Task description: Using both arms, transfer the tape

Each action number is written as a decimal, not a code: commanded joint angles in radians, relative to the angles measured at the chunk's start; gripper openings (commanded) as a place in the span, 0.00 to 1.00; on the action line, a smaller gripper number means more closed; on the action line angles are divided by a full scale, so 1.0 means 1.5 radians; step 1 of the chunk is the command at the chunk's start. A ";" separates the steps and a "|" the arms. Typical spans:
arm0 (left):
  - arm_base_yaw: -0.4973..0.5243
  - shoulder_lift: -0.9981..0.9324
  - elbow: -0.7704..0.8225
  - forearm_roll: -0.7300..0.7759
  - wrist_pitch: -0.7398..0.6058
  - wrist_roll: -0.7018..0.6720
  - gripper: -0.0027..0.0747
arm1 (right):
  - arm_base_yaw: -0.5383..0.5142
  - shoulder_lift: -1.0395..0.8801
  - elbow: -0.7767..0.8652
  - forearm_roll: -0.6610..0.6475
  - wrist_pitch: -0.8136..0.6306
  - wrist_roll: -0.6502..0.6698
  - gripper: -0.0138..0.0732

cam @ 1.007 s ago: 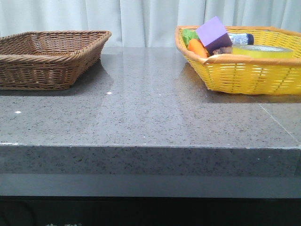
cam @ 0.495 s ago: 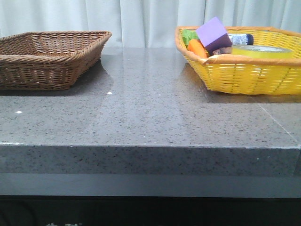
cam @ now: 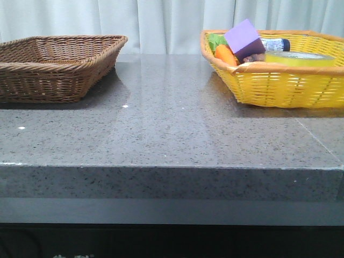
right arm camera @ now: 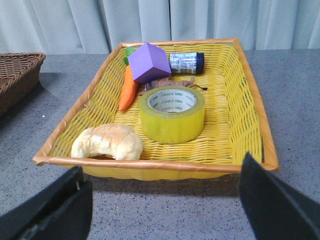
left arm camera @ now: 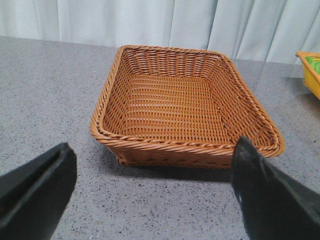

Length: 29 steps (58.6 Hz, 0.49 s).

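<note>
The tape (right arm camera: 172, 114) lies flat on its side in the yellow basket (right arm camera: 250, 125), beside a croissant (right arm camera: 107, 142), carrot (right arm camera: 127, 90) and purple cube (right arm camera: 149, 62). Right gripper (right arm camera: 160, 210) faces that basket, jaws wide, holding nothing. Left gripper (left arm camera: 155, 200), jaws wide, faces the brown basket (left arm camera: 150, 145) on the grey counter (cam: 172, 129).
</note>
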State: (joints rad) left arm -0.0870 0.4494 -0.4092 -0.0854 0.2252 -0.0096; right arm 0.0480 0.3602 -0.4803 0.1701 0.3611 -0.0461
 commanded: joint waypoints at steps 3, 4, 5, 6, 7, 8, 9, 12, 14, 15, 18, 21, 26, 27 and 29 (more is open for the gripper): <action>0.000 0.008 -0.018 -0.001 -0.047 -0.006 0.86 | -0.003 0.021 -0.023 0.006 -0.058 -0.004 0.89; 0.000 0.008 -0.018 -0.001 -0.047 -0.006 0.86 | -0.003 0.028 -0.024 0.006 -0.058 -0.004 0.89; 0.000 0.008 -0.018 -0.001 -0.047 -0.006 0.86 | -0.003 0.033 -0.027 0.006 -0.058 -0.004 0.89; 0.000 0.008 -0.018 -0.001 -0.047 -0.006 0.86 | -0.003 0.042 -0.029 0.008 -0.058 -0.004 0.89; 0.000 0.008 -0.018 -0.001 -0.047 -0.006 0.86 | -0.003 0.050 -0.033 0.011 -0.057 -0.004 0.89; 0.000 0.008 -0.018 -0.001 -0.047 -0.006 0.86 | -0.003 0.063 -0.038 0.015 -0.057 -0.002 0.89; 0.000 0.008 -0.018 -0.001 -0.047 -0.006 0.86 | -0.003 0.073 -0.042 0.018 -0.057 -0.002 0.89; 0.000 0.008 -0.018 -0.001 -0.048 -0.006 0.86 | -0.003 0.117 -0.062 0.028 -0.057 -0.002 0.89; 0.000 0.008 -0.018 -0.001 -0.048 -0.006 0.86 | -0.003 0.147 -0.079 0.034 -0.057 -0.002 0.89; 0.000 0.008 -0.018 -0.001 -0.048 -0.006 0.86 | -0.003 0.160 -0.086 0.035 -0.057 -0.002 0.89; 0.000 0.008 -0.018 -0.001 -0.048 -0.006 0.86 | -0.003 0.216 -0.121 0.039 -0.053 -0.001 0.89; 0.000 0.008 -0.018 -0.001 -0.048 -0.006 0.86 | -0.003 0.267 -0.157 0.039 -0.046 0.003 0.89; 0.000 0.008 -0.018 -0.001 -0.048 -0.006 0.86 | -0.006 0.357 -0.229 0.039 -0.037 0.014 0.89; 0.000 0.008 -0.018 -0.001 -0.048 -0.006 0.86 | -0.008 0.377 -0.246 0.039 -0.035 0.017 0.89; 0.000 0.008 -0.018 -0.001 -0.048 -0.006 0.86 | -0.012 0.403 -0.269 0.039 -0.031 0.021 0.89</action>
State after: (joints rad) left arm -0.0870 0.4494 -0.4088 -0.0854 0.2252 -0.0096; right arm 0.0444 0.8836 -0.7785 0.2181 0.3697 -0.0312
